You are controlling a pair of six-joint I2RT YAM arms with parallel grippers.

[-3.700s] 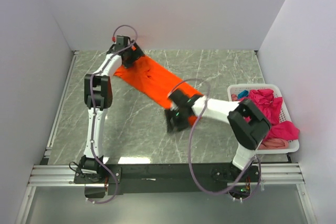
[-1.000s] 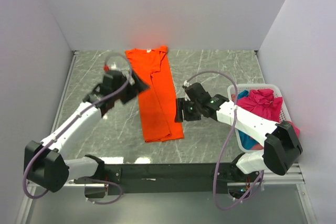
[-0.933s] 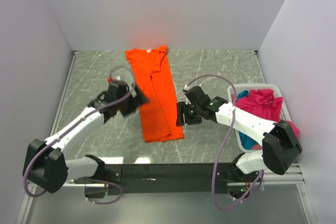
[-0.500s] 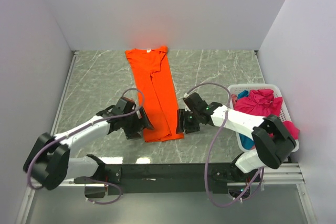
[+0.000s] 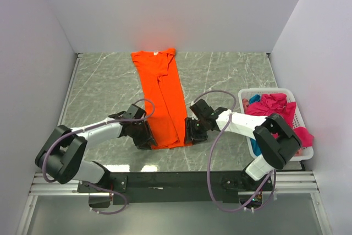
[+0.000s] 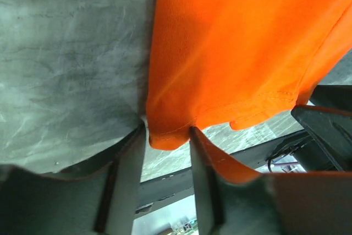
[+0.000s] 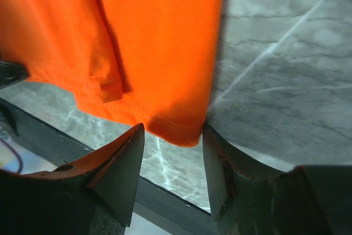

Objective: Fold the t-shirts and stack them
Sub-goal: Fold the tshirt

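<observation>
- Top view: orange t-shirt (image 5: 163, 94), folded into a long narrow strip, lies flat on the grey marble counter (image 5: 231, 72), neck end at the back wall, hem toward the arm bases. L arm reaches in low from the left, its tool (image 5: 147, 140) at the hem's near-left corner; R arm comes from the right, its tool (image 5: 192, 131) at the near-right corner. White basket (image 5: 246, 93) at the counter's right edge holds more t-shirts, mostly magenta-pink (image 5: 275, 108), w/ a bit of teal showing.
- L wrist view: left tool (image 6: 168, 137) has its fingers (image 6: 129, 158) apart, one on either side of the hem corner of the orange t-shirt (image 6: 242, 37); cloth sits in the gap, not pinched flat. Counter (image 6: 66, 53) shows beside it.
- R wrist view: right tool (image 7: 173, 136) is likewise spread, fingers (image 7: 214, 158) straddling the stitched hem corner of the orange t-shirt (image 7: 154, 37); bare counter (image 7: 286, 70) to the right.
</observation>
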